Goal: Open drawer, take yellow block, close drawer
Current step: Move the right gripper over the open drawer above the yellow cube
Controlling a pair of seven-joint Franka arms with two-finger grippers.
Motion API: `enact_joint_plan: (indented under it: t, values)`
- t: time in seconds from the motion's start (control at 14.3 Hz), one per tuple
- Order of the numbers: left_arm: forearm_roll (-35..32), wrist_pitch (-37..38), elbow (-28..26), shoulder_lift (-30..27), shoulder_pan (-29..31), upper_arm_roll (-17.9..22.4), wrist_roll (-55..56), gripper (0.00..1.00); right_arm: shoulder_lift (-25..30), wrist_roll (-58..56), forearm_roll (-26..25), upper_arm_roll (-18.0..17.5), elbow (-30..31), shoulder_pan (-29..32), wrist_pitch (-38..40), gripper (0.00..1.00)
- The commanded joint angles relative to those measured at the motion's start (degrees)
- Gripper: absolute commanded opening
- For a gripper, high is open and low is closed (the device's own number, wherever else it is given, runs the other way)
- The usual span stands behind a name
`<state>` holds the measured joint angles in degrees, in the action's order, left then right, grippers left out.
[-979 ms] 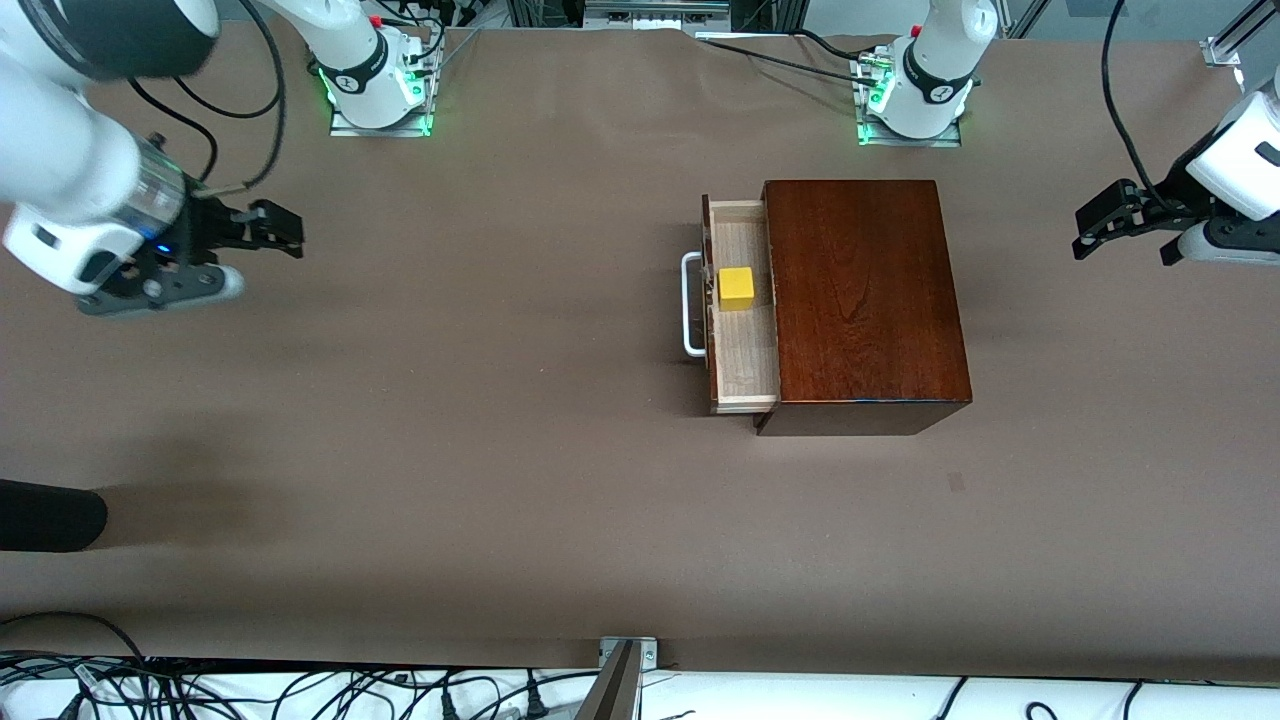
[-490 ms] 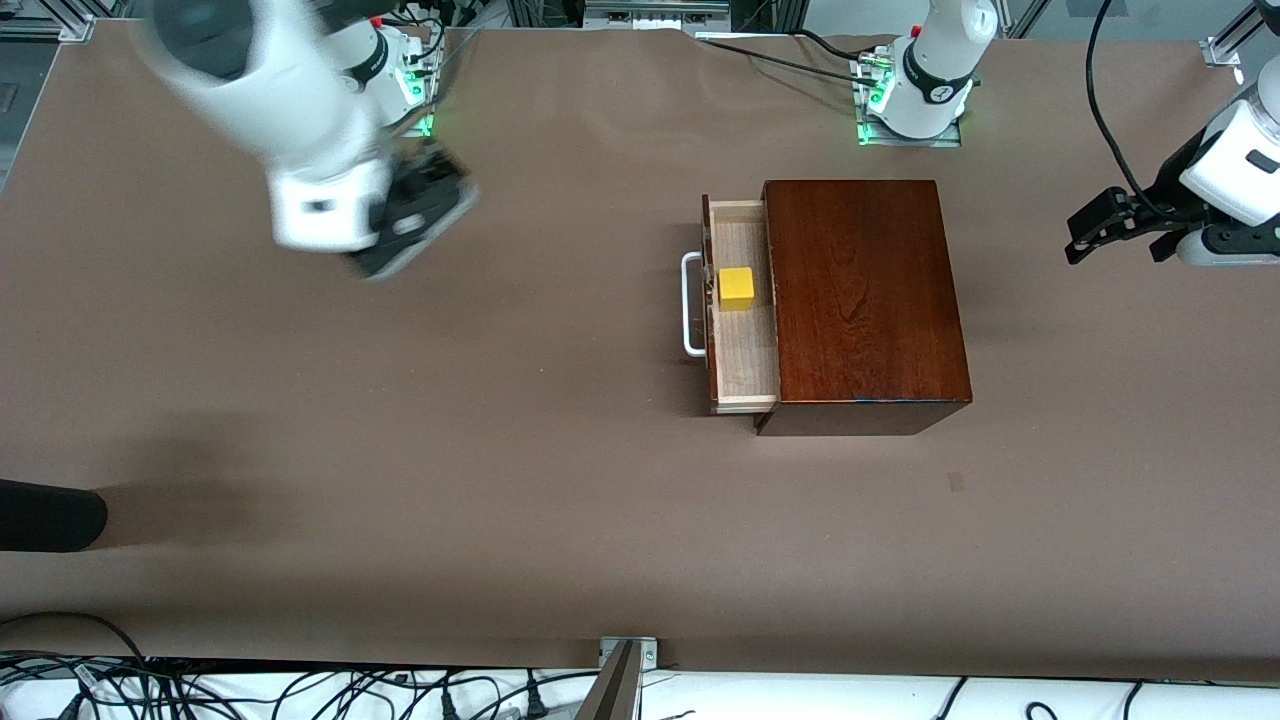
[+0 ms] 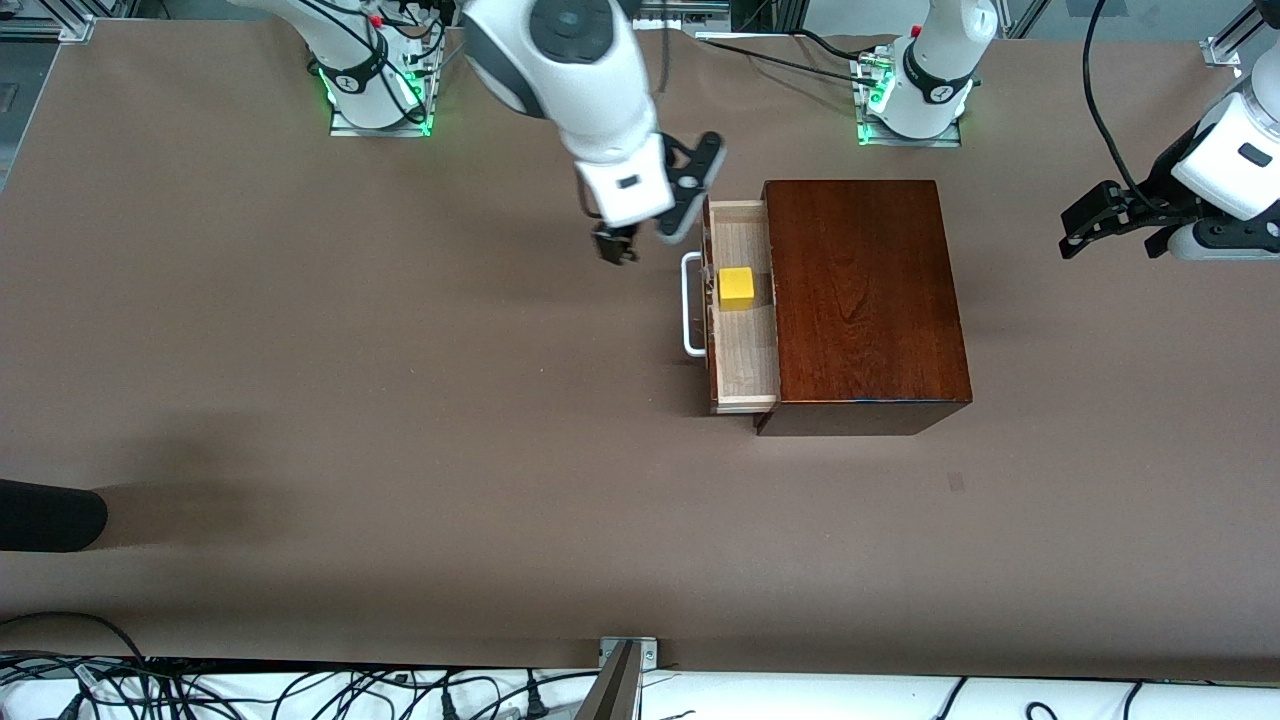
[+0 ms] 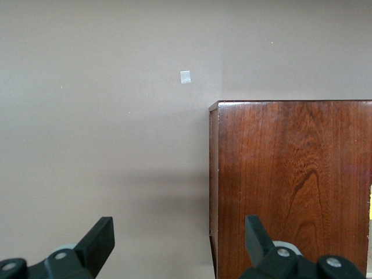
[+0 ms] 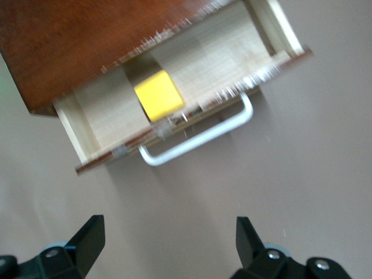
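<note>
The reddish-brown wooden box (image 3: 865, 300) stands on the brown table. Its drawer (image 3: 745, 355) is pulled partly out toward the right arm's end, with the white handle (image 3: 690, 305) in front. The yellow block (image 3: 736, 288) sits in the drawer's pale tray. My right gripper (image 3: 645, 235) hangs open and empty over the table just in front of the handle. Its wrist view shows the block (image 5: 158, 96), drawer (image 5: 226, 55), handle (image 5: 197, 139) and gripper (image 5: 168, 238). My left gripper (image 3: 1110, 220) waits open and empty at the left arm's end; its wrist view shows the box (image 4: 290, 186) and the gripper (image 4: 177, 238).
A small pale mark (image 3: 957, 482) lies on the table nearer the front camera than the box, and it shows in the left wrist view (image 4: 185, 77). A dark rounded object (image 3: 50, 515) pokes in at the right arm's end. Cables (image 3: 300, 690) run along the near edge.
My right arm has swung fast from the right arm's end of the table to just in front of the drawer handle. The left gripper has barely shifted. Drawer and block have not moved.
</note>
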<state>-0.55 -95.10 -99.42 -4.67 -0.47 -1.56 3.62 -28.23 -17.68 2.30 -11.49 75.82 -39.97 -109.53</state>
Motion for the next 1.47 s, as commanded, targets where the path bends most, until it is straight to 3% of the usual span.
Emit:
enact_joint_plan:
  t: [0.0, 0.49, 0.98, 1.4]
  values:
    - [0.8, 1.7, 1.3, 0.4, 0.3, 0.0, 0.2, 1.00, -8.4, -6.1, -5.1, 0.3, -10.7, -4.3, -0.7, 1.00]
    - [1.3, 2.1, 1.4, 0.4, 0.4, 0.0, 0.3, 1.00, -14.6, -12.4, -12.1, 0.5, -13.2, -8.5, -6.1, 1.00]
    - [1.3, 2.1, 1.5, 0.3, 0.3, -0.1, 0.5, 1.00, -18.2, -20.4, -12.2, 0.8, -13.2, -8.4, -11.5, 1.00]
    - [1.3, 2.1, 1.5, 0.4, 0.3, -0.1, 0.5, 1.00, -20.3, -19.9, -12.2, 1.3, -13.3, -8.5, -12.2, 1.00]
